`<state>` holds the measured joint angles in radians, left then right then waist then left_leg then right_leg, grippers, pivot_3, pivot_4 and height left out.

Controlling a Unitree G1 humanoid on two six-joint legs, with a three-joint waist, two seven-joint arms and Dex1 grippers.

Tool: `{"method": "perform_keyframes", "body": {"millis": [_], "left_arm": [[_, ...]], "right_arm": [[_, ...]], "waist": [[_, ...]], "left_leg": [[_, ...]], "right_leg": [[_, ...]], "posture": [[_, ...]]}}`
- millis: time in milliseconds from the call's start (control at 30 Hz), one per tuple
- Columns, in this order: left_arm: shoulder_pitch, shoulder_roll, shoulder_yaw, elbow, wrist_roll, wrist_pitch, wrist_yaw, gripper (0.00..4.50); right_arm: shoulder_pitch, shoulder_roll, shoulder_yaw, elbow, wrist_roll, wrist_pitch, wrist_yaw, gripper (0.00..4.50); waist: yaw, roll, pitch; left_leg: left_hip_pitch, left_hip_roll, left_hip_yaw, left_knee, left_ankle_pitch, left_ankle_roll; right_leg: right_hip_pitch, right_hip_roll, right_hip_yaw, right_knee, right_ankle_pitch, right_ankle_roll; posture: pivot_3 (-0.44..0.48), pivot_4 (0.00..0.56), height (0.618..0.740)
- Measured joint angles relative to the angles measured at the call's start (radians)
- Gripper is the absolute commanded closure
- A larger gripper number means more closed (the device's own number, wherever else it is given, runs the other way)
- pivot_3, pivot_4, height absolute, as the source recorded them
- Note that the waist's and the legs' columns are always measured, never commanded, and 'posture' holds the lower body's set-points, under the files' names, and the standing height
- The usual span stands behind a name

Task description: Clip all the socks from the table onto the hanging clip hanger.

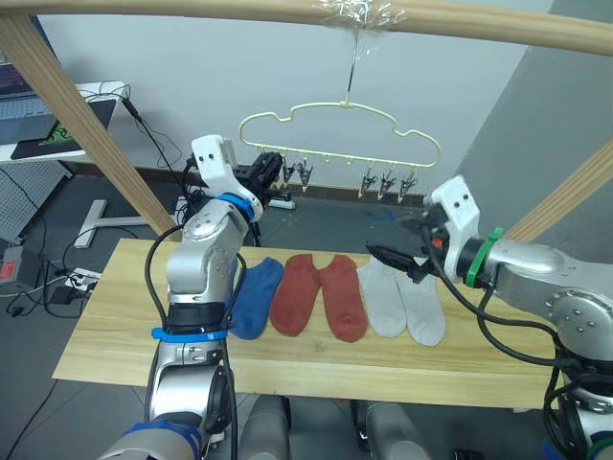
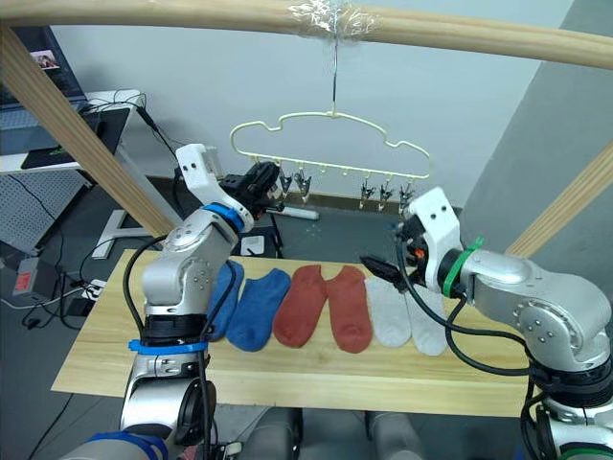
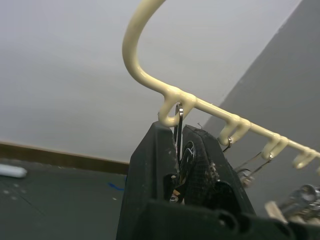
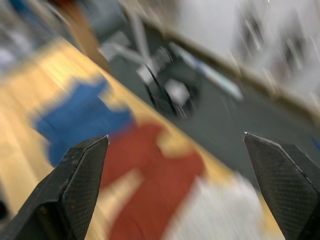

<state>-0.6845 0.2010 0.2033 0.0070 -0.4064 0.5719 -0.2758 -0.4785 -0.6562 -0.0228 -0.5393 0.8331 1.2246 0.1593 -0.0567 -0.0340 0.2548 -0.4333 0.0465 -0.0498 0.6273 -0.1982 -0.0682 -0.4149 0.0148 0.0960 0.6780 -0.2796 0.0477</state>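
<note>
Grey floor and a pale wall sit behind a plank table (image 2: 96,369) framed by thick wooden poles (image 1: 77,105). Six socks lie in a row across the table – two blue socks (image 2: 257,307) at the robot's left, two red socks (image 2: 326,305) in the middle, two grey socks (image 2: 407,314) at the right, each touching or just beside its neighbour.

A hanger (image 1: 340,129) of pale-yellow wire hangs by its hook from the top pole, above the table's far edge, with metal clips (image 1: 386,182) in a row under its lower bar.

Left gripper (image 3: 181,150) is raised to the hanger's left end – in the wrist view its black fingers are pressed together on the leftmost clip (image 3: 178,122), just under the yellow loop that carries it.

Right gripper (image 4: 175,145) hovers high over the table, above the grey pair, fingers spread wide with nothing between them. Its wrist view looks across red and blue fabric toward the floor.
</note>
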Motion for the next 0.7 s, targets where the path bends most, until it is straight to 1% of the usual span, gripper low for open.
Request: {"method": "perform_keyframes", "body": {"millis": [133, 267, 367, 467, 567, 700], "left_arm": [[-0.002, 0.016, 0.047, -0.043, -0.098, 0.121, 0.001, 4.28], [-0.02, 0.025, 0.073, -0.049, -0.173, 0.218, 0.003, 4.28], [-0.028, 0.036, 0.088, -0.05, -0.209, 0.256, 0.007, 4.28], [-0.036, 0.041, 0.1, -0.051, -0.233, 0.277, 0.018, 4.28], [-0.037, 0.051, 0.099, -0.056, -0.244, 0.289, 0.025, 4.28], [-0.036, 0.061, 0.097, -0.069, -0.247, 0.295, 0.029, 4.28]], "right_arm": [[0.028, 0.015, 0.037, 0.076, -0.098, 0.046, -0.051, 0.0], [0.021, 0.133, 0.046, 0.203, -0.2, 0.053, -0.127, 0.0], [0.013, 0.19, 0.047, 0.27, -0.267, 0.046, -0.156, 0.0], [0.002, 0.231, 0.059, 0.324, -0.333, 0.022, -0.176, 0.0], [-0.006, 0.254, 0.084, 0.404, -0.426, -0.029, -0.208, 0.0], [-0.024, 0.301, 0.085, 0.52, -0.529, -0.109, -0.237, 0.0]], "waist": [[-0.001, 0.0, 0.001], [-0.001, -0.001, 0.004], [-0.001, -0.001, 0.006], [0.0, -0.001, 0.007], [0.001, -0.001, 0.008], [0.0, 0.0, 0.01]], "left_leg": [[0.0, 0.0, 0.0, 0.0, 0.0, 0.0], [0.0, 0.0, 0.0, 0.0, 0.0, 0.0], [-0.001, 0.0, 0.0, 0.0, 0.0, 0.0], [-0.002, 0.0, 0.0, -0.001, 0.0, 0.0], [-0.002, 0.0, 0.001, -0.001, 0.0, 0.0], [-0.002, 0.0, 0.001, -0.002, 0.0, -0.001]], "right_leg": [[-0.001, 0.0, 0.0, 0.0, 0.0, 0.0], [-0.001, 0.0, 0.0, 0.001, 0.0, 0.0], [-0.002, 0.0, 0.0, 0.0, 0.0, 0.0], [-0.004, 0.0, 0.0, 0.001, 0.0, 0.0], [-0.004, 0.0, 0.0, 0.001, 0.0, 0.0], [-0.004, 0.0, 0.001, 0.001, 0.0, 0.0]], "posture": [[-0.055, 0.267, 0.74], [-0.055, 0.267, 0.74], [-0.045, 0.267, 0.74], [-0.035, 0.27, 0.74], [-0.027, 0.274, 0.74], [-0.018, 0.277, 0.74]]}}
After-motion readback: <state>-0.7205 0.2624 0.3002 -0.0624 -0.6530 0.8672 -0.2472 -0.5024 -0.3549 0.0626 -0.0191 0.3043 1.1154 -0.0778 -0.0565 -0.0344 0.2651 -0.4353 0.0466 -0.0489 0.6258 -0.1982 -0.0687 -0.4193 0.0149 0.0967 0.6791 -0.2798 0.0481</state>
